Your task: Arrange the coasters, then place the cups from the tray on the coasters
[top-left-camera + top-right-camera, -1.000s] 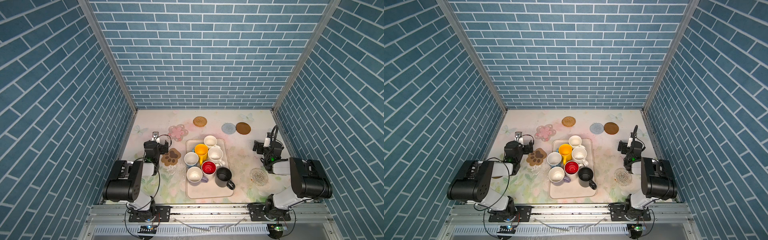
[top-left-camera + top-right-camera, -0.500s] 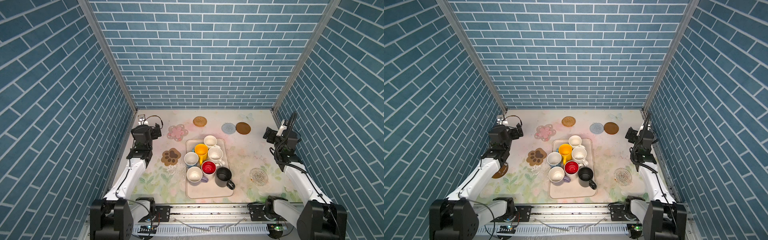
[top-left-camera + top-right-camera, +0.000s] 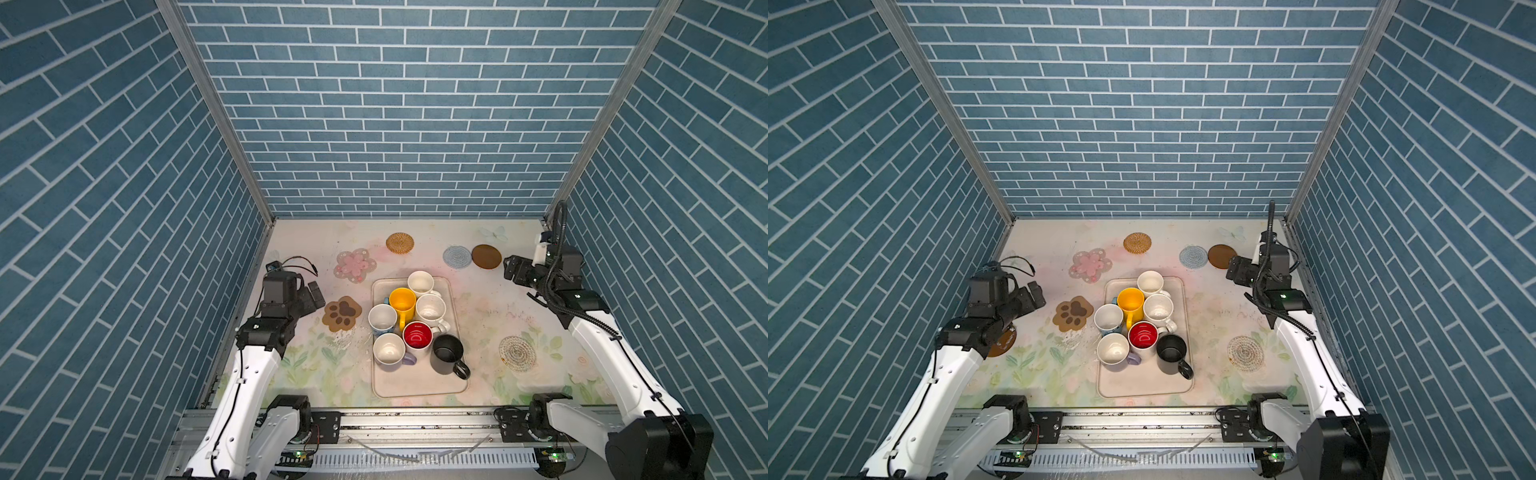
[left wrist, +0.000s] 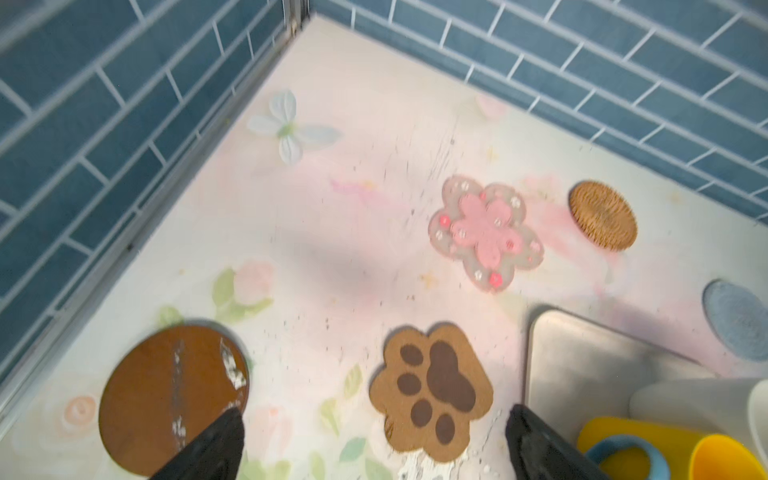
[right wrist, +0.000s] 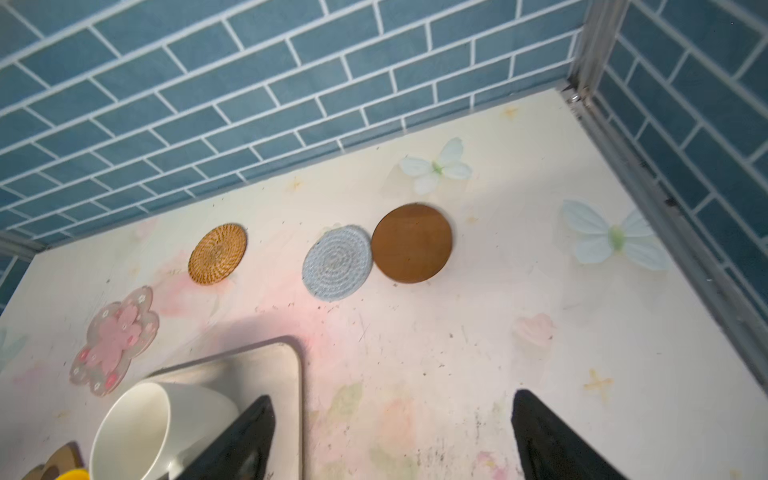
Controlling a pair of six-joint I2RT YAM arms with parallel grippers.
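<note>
The cream tray (image 3: 417,388) holds several cups: yellow (image 3: 402,300), black (image 3: 446,353), red-inside (image 3: 417,336) and others. The coasters lie around it: rattan (image 3: 400,242), pale blue knit (image 3: 456,256), brown disc (image 3: 486,256), pink flower (image 3: 354,265), paw (image 3: 341,313), clear patterned (image 3: 517,353). A second brown disc (image 3: 1003,341) lies at the left wall, partly under my left arm. My left gripper (image 3: 313,293) hovers open left of the paw (image 4: 432,390). My right gripper (image 3: 513,270) hovers open beside the back brown disc (image 5: 411,243). Neither gripper holds anything.
Blue brick walls close in the left, back and right sides. The tablecloth carries printed flowers and butterflies (image 5: 615,237). White scuff marks (image 3: 345,338) lie in front of the paw coaster. A metal rail (image 3: 415,419) runs along the front edge.
Both arms have unfolded from low at the front and reached out over the table. The left gripper has since swung toward the paw coaster, the right toward the back brown disc.
</note>
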